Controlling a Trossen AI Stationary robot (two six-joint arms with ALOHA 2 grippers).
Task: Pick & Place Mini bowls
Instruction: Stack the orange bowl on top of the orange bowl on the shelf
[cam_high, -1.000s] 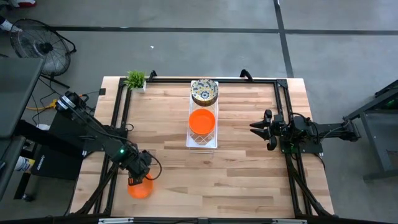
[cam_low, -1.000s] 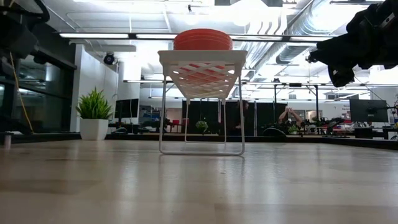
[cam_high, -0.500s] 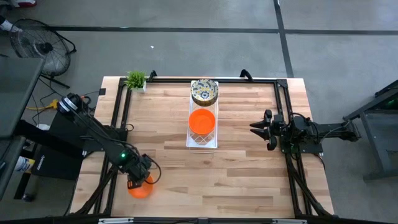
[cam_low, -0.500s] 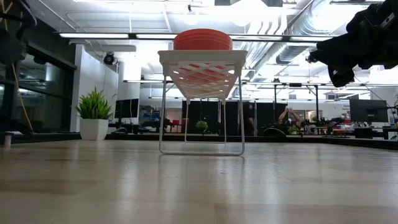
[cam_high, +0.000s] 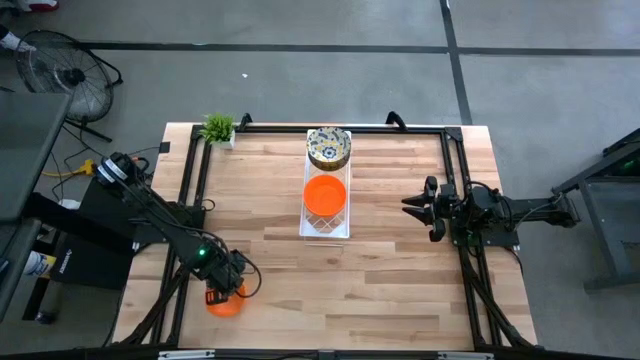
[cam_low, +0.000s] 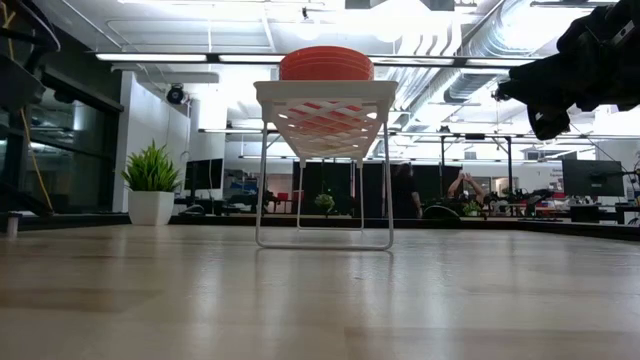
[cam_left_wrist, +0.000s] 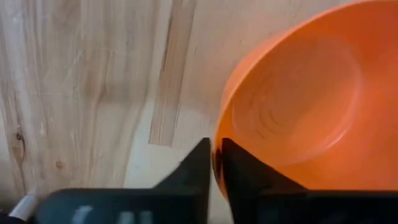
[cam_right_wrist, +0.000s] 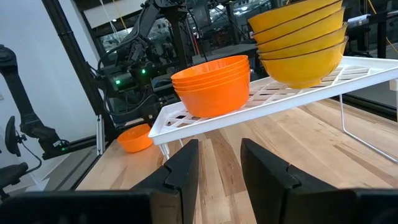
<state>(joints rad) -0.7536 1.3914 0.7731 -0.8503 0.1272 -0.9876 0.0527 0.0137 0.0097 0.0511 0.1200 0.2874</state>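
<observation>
One orange mini bowl (cam_high: 226, 304) sits on the table near its front left corner; it also shows in the right wrist view (cam_right_wrist: 135, 138). My left gripper (cam_left_wrist: 215, 149) is down at this bowl's rim and shut on it. A white wire rack (cam_high: 343, 226) stands mid-table. It carries a stack of orange bowls (cam_high: 325, 195) and, behind that, a stack of patterned bowls (cam_high: 328, 147). My right gripper (cam_high: 408, 207) hovers open to the right of the rack, holding nothing. My left gripper pinches the lone orange bowl's rim (cam_left_wrist: 217, 138). One finger (cam_left_wrist: 239, 171) is inside the bowl and the other finger (cam_left_wrist: 194, 167) is outside its wall. The fingers come from above, slanting toward the near edge. The bowl's underside is hidden from me.
A small green potted plant (cam_high: 217, 128) stands at the table's far left corner. Black frame rails (cam_high: 455, 160) run along the table's left, far and right sides. Bare wood lies between the rack and the near edge. A person shows in the room behind (cam_low: 405, 195).
My left gripper has moved a little toward the table's near edge and down onto the lone orange bowl. My right arm has kept still.
</observation>
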